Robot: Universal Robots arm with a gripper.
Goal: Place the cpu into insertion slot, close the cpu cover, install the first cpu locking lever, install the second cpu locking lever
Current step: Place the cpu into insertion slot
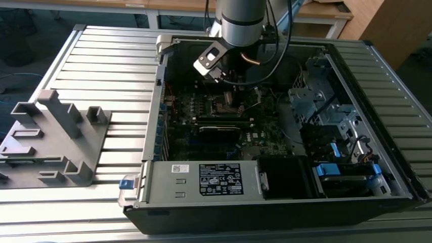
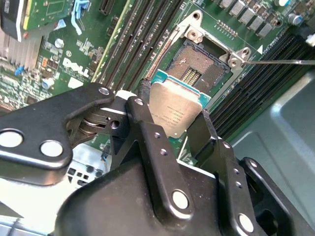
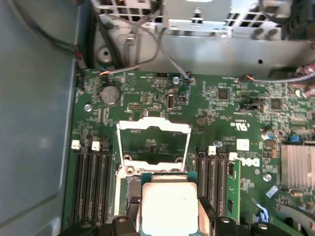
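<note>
Fingers (image 2: 147,142) clamp the cpu (image 2: 177,110); open computer case (image 1: 270,210) on ribbed grey table (image 1: 108,66)

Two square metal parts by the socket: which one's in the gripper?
The cpu, solid-topped, held in the gripper. The cpu cover is the windowed frame, hinged open.

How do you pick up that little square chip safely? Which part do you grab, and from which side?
By two opposite edges, coming from above. The cpu is thin and flat with a plain metal top, so pinching its sides, as the gripper does in the second wrist view, probably leaves its underside free to settle into the insertion slot.
</note>
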